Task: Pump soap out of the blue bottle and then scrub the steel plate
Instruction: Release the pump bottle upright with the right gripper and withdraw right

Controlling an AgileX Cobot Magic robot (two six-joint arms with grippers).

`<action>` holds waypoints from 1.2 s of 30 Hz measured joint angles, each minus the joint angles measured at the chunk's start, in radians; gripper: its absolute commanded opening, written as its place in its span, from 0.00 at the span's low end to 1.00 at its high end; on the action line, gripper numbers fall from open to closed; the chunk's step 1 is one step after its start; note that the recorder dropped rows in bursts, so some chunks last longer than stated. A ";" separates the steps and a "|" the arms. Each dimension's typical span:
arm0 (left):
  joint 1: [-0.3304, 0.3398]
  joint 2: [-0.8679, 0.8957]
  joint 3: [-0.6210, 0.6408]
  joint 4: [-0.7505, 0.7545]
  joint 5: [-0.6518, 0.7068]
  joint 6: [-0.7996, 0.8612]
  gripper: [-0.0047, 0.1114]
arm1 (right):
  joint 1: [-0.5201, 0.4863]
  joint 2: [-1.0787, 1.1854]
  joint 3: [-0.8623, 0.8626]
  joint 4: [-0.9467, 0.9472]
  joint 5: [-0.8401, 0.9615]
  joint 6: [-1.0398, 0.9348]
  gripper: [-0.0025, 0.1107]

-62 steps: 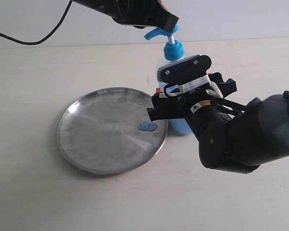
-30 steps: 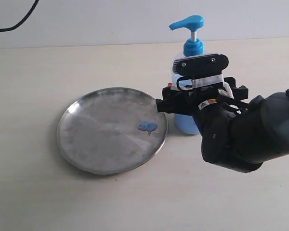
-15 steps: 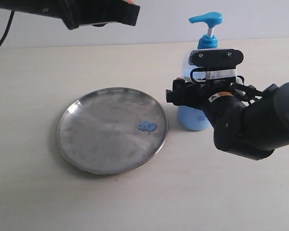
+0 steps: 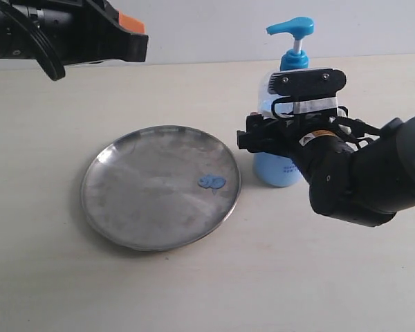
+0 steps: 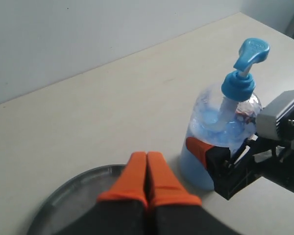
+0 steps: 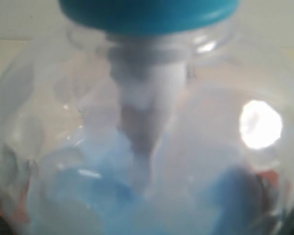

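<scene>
Found the soap (image 4: 211, 182) lying as a small blue blob on the steel plate (image 4: 124, 207), near the rim closest to the blue bottle (image 4: 273, 173). Found that bottle upright just beside the plate, its body clasped in the right gripper (image 4: 263, 142), jaws wide around it. Saw the left gripper (image 5: 147, 161) aloft, orange jaws pressed together, empty. Judged pumping done, scrubbing not yet begun. Next, likely: bring the left gripper down onto the blob and rub across the steel.

The bottle (image 4: 271, 173) is largely hidden behind the right tool (image 4: 273, 138) in the exterior view and blurred in the right wrist view. The plate (image 5: 63, 208) is cut off at the left wrist view's edge.
</scene>
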 measured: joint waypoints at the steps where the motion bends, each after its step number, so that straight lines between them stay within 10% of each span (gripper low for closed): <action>1: 0.000 0.000 0.000 0.000 0.000 0.000 0.04 | 0.000 -0.001 0.000 0.000 0.002 -0.010 0.61; 10: 0.000 -0.016 0.000 -0.002 0.024 -0.002 0.04 | 0.000 -0.076 0.000 0.068 0.066 -0.099 0.87; 36: 0.000 -0.075 0.000 0.006 0.105 0.000 0.04 | 0.000 -0.485 0.048 0.593 0.285 -0.708 0.85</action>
